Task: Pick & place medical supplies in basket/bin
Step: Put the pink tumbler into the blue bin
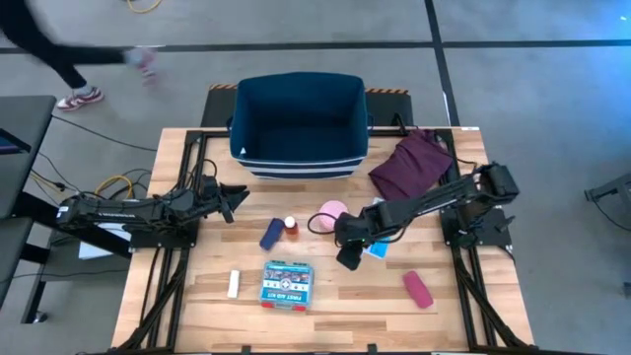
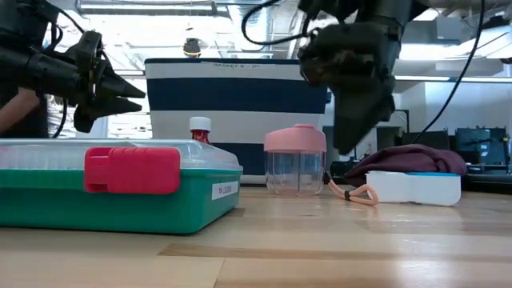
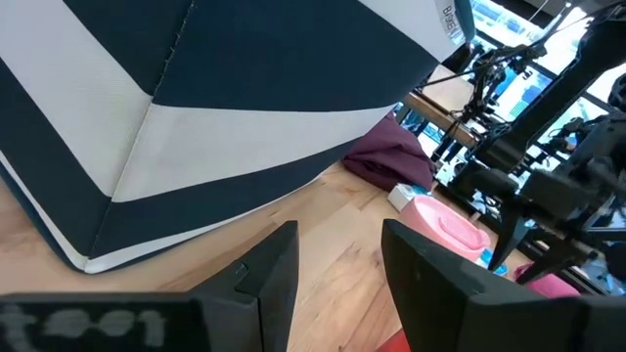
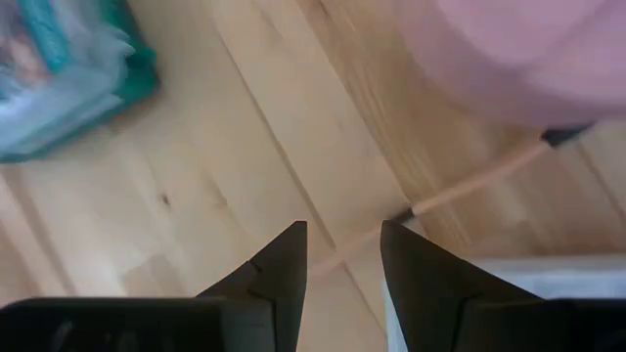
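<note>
The navy bin (image 1: pixel 296 123) stands at the far middle of the table. In front of it lie the pink tub (image 1: pixel 332 212), the white-capped bottle (image 1: pixel 291 225), the blue tube (image 1: pixel 271 234), the teal first-aid box (image 1: pixel 286 284), the white stick (image 1: pixel 235 284), the pill strip (image 1: pixel 377 250) and the pink oblong (image 1: pixel 417 289). My right gripper (image 4: pixel 342 254) is open and points down above the tub's pink cord (image 4: pixel 469 186), between the tub (image 4: pixel 509 59) and the pill strip (image 4: pixel 509 293), off the table. My left gripper (image 1: pixel 235 202) is open and empty, left of the bin's near corner.
A maroon cloth (image 1: pixel 412 163) lies at the far right beside the bin. A person (image 1: pixel 69 59) walks on the floor beyond the table's far left corner. Bare wood shows along the near edge and between the blue tube and my left gripper.
</note>
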Robot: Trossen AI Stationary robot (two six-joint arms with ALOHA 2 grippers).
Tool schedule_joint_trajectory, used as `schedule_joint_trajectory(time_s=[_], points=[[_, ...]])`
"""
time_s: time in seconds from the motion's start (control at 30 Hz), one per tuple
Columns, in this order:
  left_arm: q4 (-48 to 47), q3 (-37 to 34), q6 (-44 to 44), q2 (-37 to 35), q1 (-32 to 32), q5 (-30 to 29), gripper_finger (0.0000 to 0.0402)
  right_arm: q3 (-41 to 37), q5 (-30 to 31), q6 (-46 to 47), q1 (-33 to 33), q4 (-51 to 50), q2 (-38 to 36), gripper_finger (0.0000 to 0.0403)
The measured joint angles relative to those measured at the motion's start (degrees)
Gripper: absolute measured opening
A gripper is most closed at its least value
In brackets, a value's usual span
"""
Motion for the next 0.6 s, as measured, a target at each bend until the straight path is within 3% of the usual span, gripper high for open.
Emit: schedule_joint_trajectory(time_s=[0.4,0.6], points=[[0.0,0.0,0.09,0.02,0.0,0.06,0.0137,5.95,-0.89,-1.6,0.22,-9.14,11.25,0.0125],[-0.01,0.0,0.11,0.02,0.0,0.06,0.0137,9.55,-0.85,-4.02,-0.37,-13.03,13.26,0.0125]])
